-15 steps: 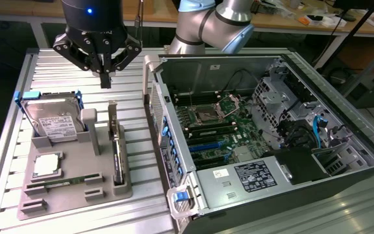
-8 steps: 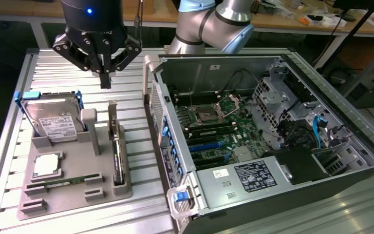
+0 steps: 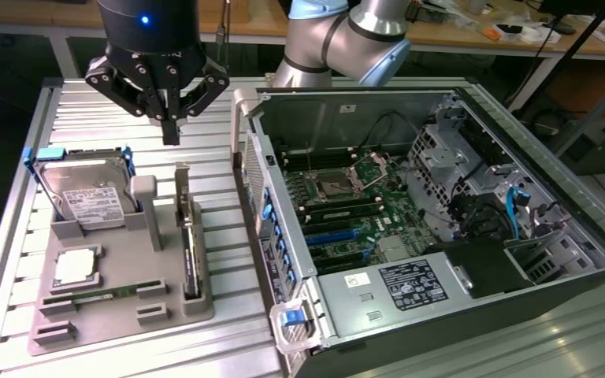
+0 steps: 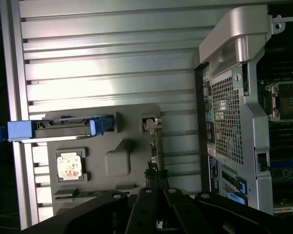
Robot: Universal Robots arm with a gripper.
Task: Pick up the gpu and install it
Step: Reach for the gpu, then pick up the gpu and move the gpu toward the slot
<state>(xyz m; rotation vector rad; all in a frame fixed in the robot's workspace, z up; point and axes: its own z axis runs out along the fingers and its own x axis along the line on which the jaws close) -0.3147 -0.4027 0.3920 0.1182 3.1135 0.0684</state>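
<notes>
— One gpu (image 3: 189,242) on the bench. Where does it sit?
— On its long edge in a slot of the grey holder (image 3: 119,327). Its silver bracket end points to twelve o'clock in the exterior view. It is outside the computer case (image 3: 387,102).
— And the gripper (image 3: 171,136)?
— Clenched on nothing, fingers pressed together. It hovers at twelve o'clock of the card, just above the bracket end and apart from it.
— What surrounds the card?
— At nine o'clock is a grey post (image 3: 145,209), then the hard drive (image 3: 90,201) upright in its blue carrier. At eight o'clock lie the processor (image 3: 76,268) and the RAM stick (image 3: 103,295), all in the same holder. At three o'clock is the open case with its motherboard (image 3: 355,205) exposed. Everything rests on a ribbed metal table (image 3: 229,346).
</notes>
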